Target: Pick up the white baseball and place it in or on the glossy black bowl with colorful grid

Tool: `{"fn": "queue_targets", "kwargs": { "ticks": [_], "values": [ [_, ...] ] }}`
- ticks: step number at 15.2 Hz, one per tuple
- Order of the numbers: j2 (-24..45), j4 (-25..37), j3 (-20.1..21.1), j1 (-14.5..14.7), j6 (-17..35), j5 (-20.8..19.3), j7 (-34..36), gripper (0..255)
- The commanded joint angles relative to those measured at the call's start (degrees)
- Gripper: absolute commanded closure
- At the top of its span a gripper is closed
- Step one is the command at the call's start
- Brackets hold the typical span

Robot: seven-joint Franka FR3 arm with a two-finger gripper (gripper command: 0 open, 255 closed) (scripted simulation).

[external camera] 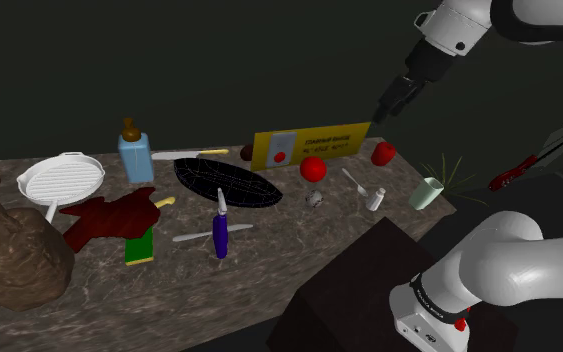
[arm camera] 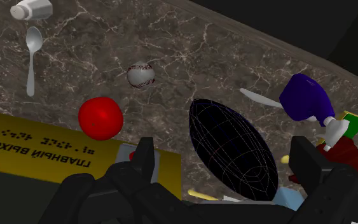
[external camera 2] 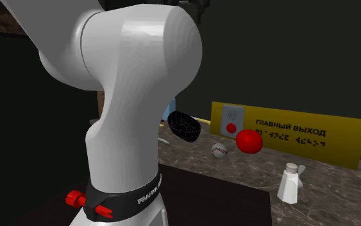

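The white baseball (external camera: 314,198) with red stitching lies on the marble table, just to the right of the black bowl (external camera: 227,182) in the shoulder view. Faint grid lines cover the bowl, a long shallow oval. A red ball (external camera: 313,168) sits just behind the baseball. My gripper (external camera: 382,114) hangs high above the table's back right part, open and holding nothing. In the wrist view the gripper (arm camera: 223,145) looks down on the bowl (arm camera: 232,149), with the baseball (arm camera: 140,74) and red ball (arm camera: 100,118) off to one side. The second exterior view has the baseball (external camera 2: 219,150) between bowl (external camera 2: 184,125) and red ball (external camera 2: 249,141).
A yellow sign (external camera: 309,145) stands along the back edge. A spoon (external camera: 354,180), white shaker (external camera: 376,198) and pale cup (external camera: 426,192) lie right of the baseball. A purple object (external camera: 220,233), red cloth (external camera: 109,218), blue bottle (external camera: 136,155) and white grill pan (external camera: 61,180) lie left.
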Motion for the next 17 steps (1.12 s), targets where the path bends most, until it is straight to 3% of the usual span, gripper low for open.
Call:
{"fn": "queue_targets", "kwargs": {
  "ticks": [1,9,17],
  "values": [
    [0.0,0.0,0.0,0.0,0.0,0.0,0.0,0],
    [4.5,-10.7,-5.6,-0.1,13.3,-0.3,-9.3,0],
    [15.4,-16.4,-11.6,0.6,27.4,0.9,-19.8,0]
  ]
}}
